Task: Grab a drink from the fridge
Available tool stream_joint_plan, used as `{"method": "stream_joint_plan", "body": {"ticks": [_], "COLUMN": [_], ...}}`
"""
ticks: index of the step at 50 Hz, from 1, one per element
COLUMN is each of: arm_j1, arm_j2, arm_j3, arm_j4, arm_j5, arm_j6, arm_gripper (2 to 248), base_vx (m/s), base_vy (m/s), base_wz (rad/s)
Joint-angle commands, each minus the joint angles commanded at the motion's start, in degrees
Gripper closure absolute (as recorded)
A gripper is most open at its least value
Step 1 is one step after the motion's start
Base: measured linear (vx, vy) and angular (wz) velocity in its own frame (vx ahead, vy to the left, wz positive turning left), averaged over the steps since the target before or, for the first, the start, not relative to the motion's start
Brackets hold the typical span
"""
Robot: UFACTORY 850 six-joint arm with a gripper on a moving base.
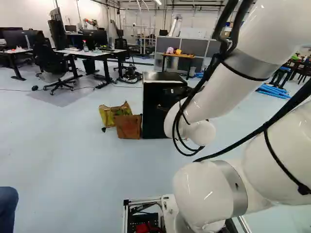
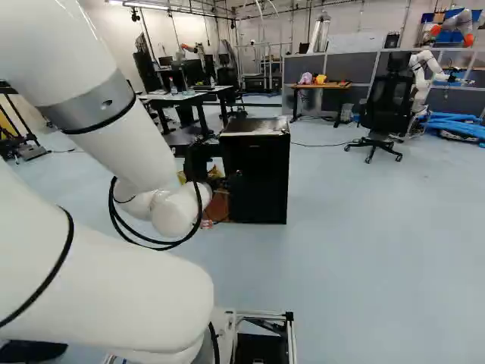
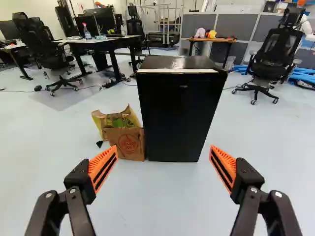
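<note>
Well apart, gripper point(image 3: 164, 148) fingers. Closed black fridge point(image 3: 181, 115) ahead; overlong base advance could ram it, sideways drift snag brown bag point(image 3: 126, 143) beside it.

Shines glossy atop the fridge point(image 3: 179, 118). Shows creased paper on the front bag point(image 3: 120, 142). Gleams smooth along the arm point(image 1: 214, 97), turns matt and metallic at its band point(image 1: 249, 64). Looks smooth on the floor point(image 3: 157, 201).

Shopping bags point(image 3: 125, 141) stand on the floor point(image 3: 162, 206) just left of the mini-fridge point(image 3: 179, 115), desks point(image 1: 99, 54) behind left, a table point(image 2: 324, 86) behind, a swivel chair point(image 2: 386, 114) behind right.
</note>
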Motion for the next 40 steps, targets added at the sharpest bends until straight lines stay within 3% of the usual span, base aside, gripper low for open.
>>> {"method": "stream_joint_plan", "body": {"ticks": [25,40], "arm_j1": [0.0,0.0], "arm_j2": [0.0,0.0], "arm_j3": [0.0,0.0], "arm_j4": [0.0,0.0], "arm_j5": [0.0,0.0], "arm_j6": [0.0,0.0], "arm_gripper": [3,3], "base_vx": [0.138,0.135], "base_vy": [0.071,0.024], "base_wz": [-0.021,-0.137]}}
